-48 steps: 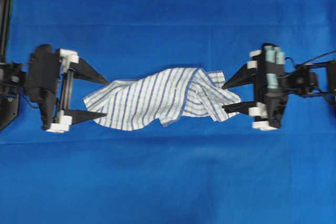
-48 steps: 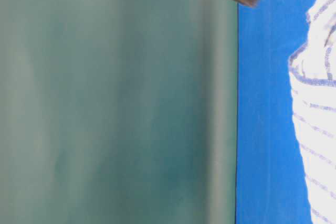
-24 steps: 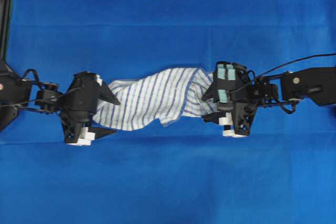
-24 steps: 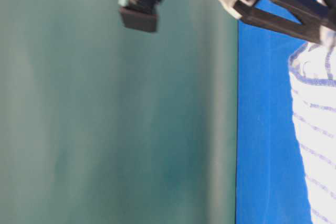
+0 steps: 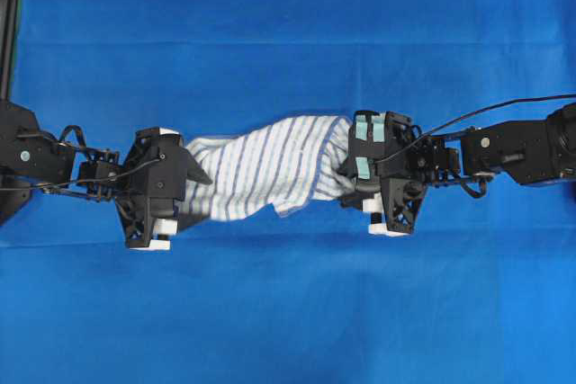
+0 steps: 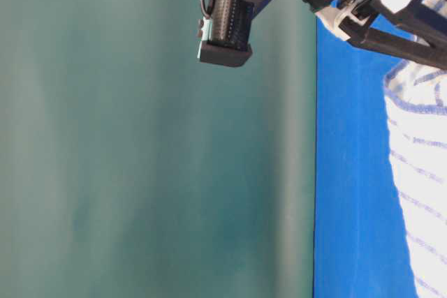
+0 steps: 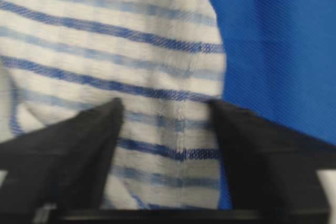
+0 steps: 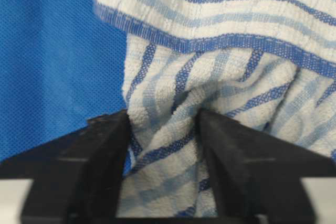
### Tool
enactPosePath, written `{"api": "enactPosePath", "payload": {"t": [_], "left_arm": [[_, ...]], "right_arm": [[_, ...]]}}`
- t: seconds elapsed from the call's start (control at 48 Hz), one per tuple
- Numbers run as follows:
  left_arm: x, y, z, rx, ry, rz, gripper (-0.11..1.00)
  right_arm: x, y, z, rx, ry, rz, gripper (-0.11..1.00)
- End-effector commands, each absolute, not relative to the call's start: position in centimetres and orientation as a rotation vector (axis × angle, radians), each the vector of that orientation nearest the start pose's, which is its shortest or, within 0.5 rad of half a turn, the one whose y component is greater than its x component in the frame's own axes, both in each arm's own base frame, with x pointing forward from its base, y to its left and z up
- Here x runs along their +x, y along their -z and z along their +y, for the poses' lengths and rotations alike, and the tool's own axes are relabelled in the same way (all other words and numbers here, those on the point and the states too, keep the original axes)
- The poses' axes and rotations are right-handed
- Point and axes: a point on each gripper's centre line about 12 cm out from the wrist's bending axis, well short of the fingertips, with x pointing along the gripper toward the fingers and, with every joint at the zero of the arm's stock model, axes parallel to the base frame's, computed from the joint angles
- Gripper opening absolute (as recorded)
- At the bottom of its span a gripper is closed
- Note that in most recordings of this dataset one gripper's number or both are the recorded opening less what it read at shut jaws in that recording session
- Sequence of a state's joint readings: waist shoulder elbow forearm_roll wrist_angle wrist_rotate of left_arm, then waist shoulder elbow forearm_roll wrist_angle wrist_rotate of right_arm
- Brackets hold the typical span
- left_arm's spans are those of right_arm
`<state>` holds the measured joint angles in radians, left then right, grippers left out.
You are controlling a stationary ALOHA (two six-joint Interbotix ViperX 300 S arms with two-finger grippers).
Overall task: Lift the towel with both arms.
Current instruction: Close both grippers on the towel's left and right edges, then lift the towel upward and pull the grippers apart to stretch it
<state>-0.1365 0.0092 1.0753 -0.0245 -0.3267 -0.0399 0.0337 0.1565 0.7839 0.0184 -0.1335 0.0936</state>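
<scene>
Towel (image 5: 261,168): bunched lengthwise at mid-frame of the overhead view, lying on the blue cover (image 5: 288,42), one end under each gripper.
Left gripper (image 7: 167,124): at the towel's left end in the overhead view; wrist view shows fingers (image 7: 68,150) spread with a flat band of cloth between them, reaching right up to the right finger. Straddling the cloth, not pinching it.
Right gripper (image 8: 163,129): at the towel's right end; fingers (image 8: 94,156) sit close on either side of a gathered fold, and the cloth bulges between them. Whether they press it yet, cannot tell.
Risk, left end: fingers cover a single thin layer near the hem; closing could slide off the edge, or catch the cover beneath as well.
Risk, right end: only a twisted tuck sits between the fingers; under load it may pull out.
Risk, lift: if one side holds and the other slips, the towel swings from one arm; uneven rise would drag it.
Surroundings: cover bare elsewhere; green backdrop (image 6: 140,172) fills the left of the table-level view; a cable (image 5: 504,107) trails from the right arm.
Obstructions: none seen near the towel.
</scene>
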Motion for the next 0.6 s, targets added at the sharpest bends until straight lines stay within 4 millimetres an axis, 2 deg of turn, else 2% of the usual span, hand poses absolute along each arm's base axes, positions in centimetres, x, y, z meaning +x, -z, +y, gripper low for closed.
{"api": "enactPosePath", "payload": {"t": [0.0,0.104,0.146,0.167,0.334,0.584], "left_arm": [[28.9,-8.3,-3.9,-0.005,0.098,0.771,0.45],[28.7,-8.6,-3.9,0.001,0.100,0.792,0.14],[28.7,-8.9,-3.8,0.000,0.098,0.790,0.05],[28.7,-9.1,-3.7,0.000,0.097,0.787,0.02],[28.7,-12.0,-2.8,-0.023,0.067,0.720,0.01],[27.7,-18.5,0.9,-0.071,-0.050,0.556,0.01]], "right_arm": [[37.1,-9.5,1.2,0.096,0.016,0.774,0.47],[37.2,-9.9,1.2,0.097,0.015,0.766,0.14],[37.2,-10.1,1.2,0.097,0.016,0.761,0.07],[37.2,-10.2,1.2,0.098,0.016,0.757,0.07],[37.2,-12.1,0.9,0.101,0.019,0.715,0.07],[36.8,-17.9,-0.3,0.115,0.043,0.591,0.07]]}}
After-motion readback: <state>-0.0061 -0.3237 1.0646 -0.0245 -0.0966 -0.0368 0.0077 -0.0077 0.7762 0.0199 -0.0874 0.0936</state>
